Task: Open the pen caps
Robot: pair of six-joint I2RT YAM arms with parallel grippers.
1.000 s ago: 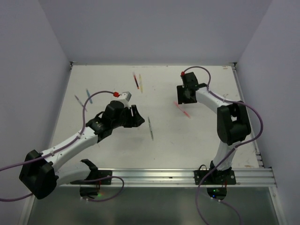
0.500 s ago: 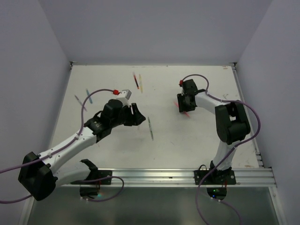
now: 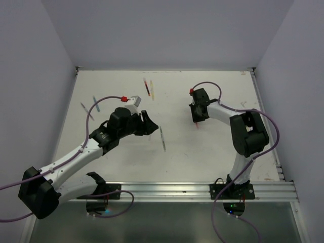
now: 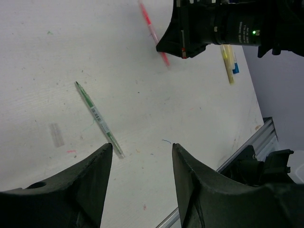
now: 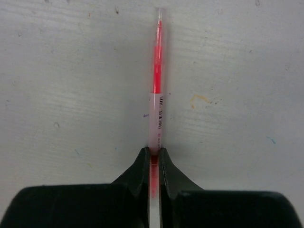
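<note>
The task is judged barely begun. The red pen [image 5: 156, 102] lies flat on the desk [image 5: 71, 95], clamped at its near end by the closed right hand [image 5: 155, 159]. The left hand [image 4: 141, 149] is held open above the green pen [image 4: 97, 118], gripping nothing. The pen caps cannot be made out separately and none is seen removed. No container is seen.

No legible text; red pen [image 5: 156, 90] barcode unreadable.
</note>
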